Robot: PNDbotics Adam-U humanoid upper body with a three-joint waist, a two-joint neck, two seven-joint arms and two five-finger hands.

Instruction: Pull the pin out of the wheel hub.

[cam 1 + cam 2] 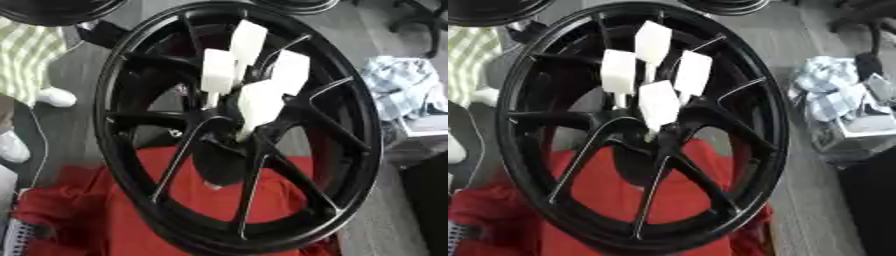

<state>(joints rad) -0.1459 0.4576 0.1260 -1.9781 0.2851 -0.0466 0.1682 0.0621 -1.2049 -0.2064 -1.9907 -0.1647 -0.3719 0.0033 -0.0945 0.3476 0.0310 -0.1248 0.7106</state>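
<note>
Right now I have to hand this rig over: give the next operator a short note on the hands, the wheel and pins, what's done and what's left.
Hands: neither the left nor the right hand shows in either eye view.
Things: the black wheel stands tilted over a red cloth. Four white pins with blocky heads sit clustered at the wheel hub, narrow stems pointing into it.
Done: nothing visible; all four appear seated.
Left: bring a hand in, grasp one white head, and pull it straight out along its stem.
</note>
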